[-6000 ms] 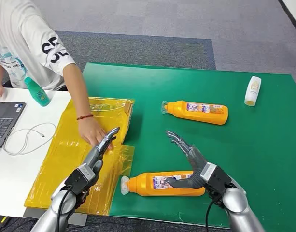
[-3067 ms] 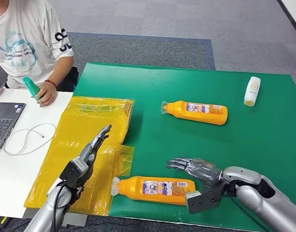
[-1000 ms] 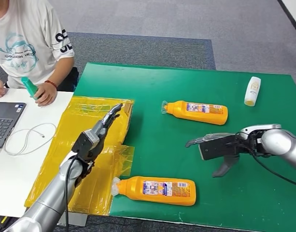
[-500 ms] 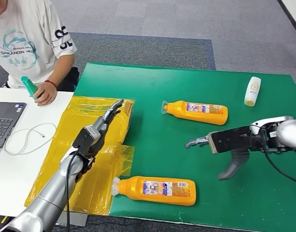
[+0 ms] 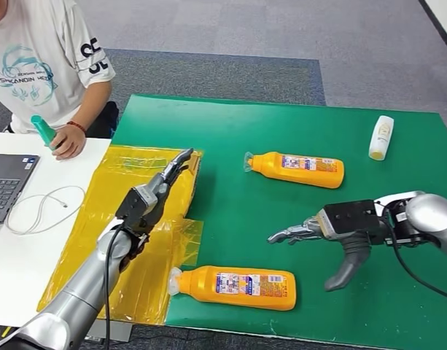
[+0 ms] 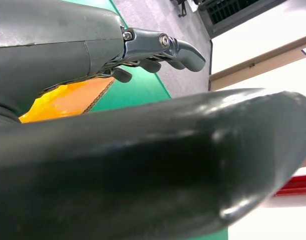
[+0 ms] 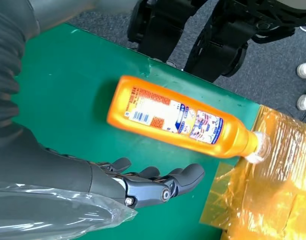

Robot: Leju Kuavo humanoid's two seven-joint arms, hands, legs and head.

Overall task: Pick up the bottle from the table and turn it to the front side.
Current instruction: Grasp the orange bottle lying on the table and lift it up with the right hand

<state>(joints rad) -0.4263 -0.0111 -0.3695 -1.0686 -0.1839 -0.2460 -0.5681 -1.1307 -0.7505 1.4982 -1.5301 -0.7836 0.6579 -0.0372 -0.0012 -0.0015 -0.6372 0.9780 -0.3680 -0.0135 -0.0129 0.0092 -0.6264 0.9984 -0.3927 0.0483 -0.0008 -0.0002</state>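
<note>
Below, green table mat [image 5: 320, 131] on grey carpet [image 5: 238, 36]; both hands [image 5: 320, 230] [image 5: 154, 191] spread, empty.

Two bottles lay on their sides on the table mat [image 5: 320, 131]: the near bottle [image 5: 235, 286] at the front edge, the far bottle [image 5: 295, 169] behind it. A small bottle [image 5: 381, 137] lay far right. A plastic sheet [image 5: 100, 226] was spread left of them.

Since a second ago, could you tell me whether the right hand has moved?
Yes. The right hand has dropped toward the near orange bottle.
</note>
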